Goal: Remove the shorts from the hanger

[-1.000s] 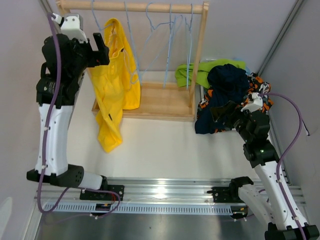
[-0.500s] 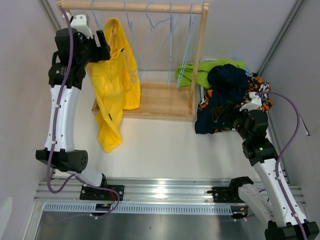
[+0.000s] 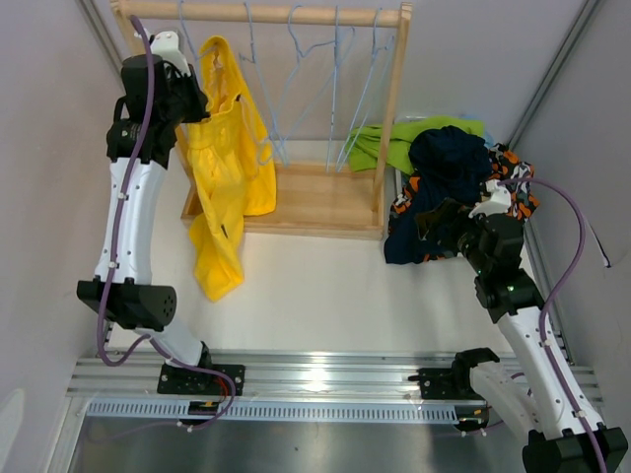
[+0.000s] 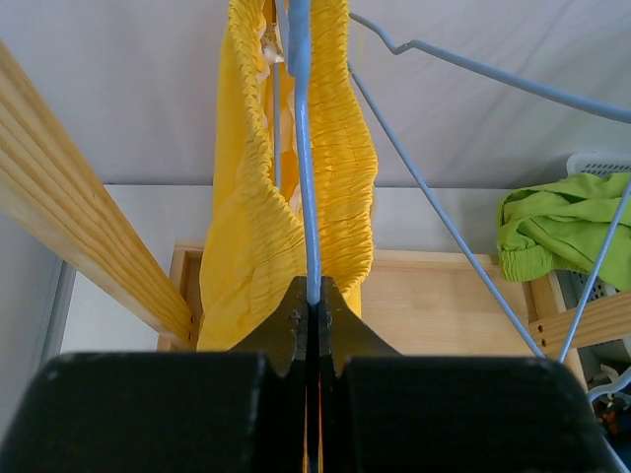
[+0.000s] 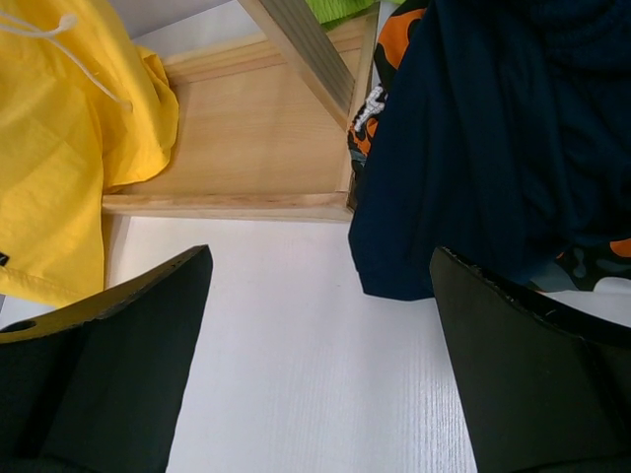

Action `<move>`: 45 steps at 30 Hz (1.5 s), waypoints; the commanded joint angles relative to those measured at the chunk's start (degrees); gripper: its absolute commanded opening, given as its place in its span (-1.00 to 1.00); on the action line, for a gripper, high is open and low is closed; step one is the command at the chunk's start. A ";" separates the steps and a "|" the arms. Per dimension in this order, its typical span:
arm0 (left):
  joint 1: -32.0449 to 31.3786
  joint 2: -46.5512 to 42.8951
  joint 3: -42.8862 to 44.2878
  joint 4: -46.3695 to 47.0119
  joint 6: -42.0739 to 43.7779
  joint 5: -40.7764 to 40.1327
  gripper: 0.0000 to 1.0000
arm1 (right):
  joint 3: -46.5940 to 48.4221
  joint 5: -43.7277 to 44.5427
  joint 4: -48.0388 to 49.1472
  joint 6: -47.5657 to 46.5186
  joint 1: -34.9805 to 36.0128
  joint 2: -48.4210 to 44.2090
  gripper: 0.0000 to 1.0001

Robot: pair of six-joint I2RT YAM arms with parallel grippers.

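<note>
Low centre of the left wrist view, the left gripper [image 4: 312, 304] is pinched tight on the blue hanger [image 4: 301, 148]. Its wire runs up through the waistband of the yellow shorts [image 4: 246, 227]. I judge a firm pinch should steady the wire, so the elastic can slide off one end without snagging. The wooden post [image 4: 89, 256] crowds the left edge, and spare hangers [image 4: 473, 69] slant across the right. In the right wrist view the right gripper [image 5: 320, 251] gapes wide and holds nothing. It hangs above the table [image 5: 256, 394], where there is open room, and the navy shorts [image 5: 473, 128] lie heaped at upper right.
</note>
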 commanded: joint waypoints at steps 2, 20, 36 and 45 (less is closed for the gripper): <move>0.47 -2.83 5.66 0.21 -0.95 1.23 -1.00 | -0.22 0.28 3.12 -0.64 0.11 -0.32 0.99; 0.47 -36.73 -19.17 -6.74 -4.03 10.90 -1.00 | 8.13 -9.20 4.00 -1.34 0.29 -6.03 0.99; -14.53 -59.95 -48.38 -8.95 -2.35 39.60 -1.00 | 13.14 -31.45 8.15 1.91 1.60 -7.80 0.99; -20.53 -55.85 -34.45 -4.10 -7.19 49.22 -1.00 | 13.84 -32.86 5.50 1.38 2.66 -8.94 0.99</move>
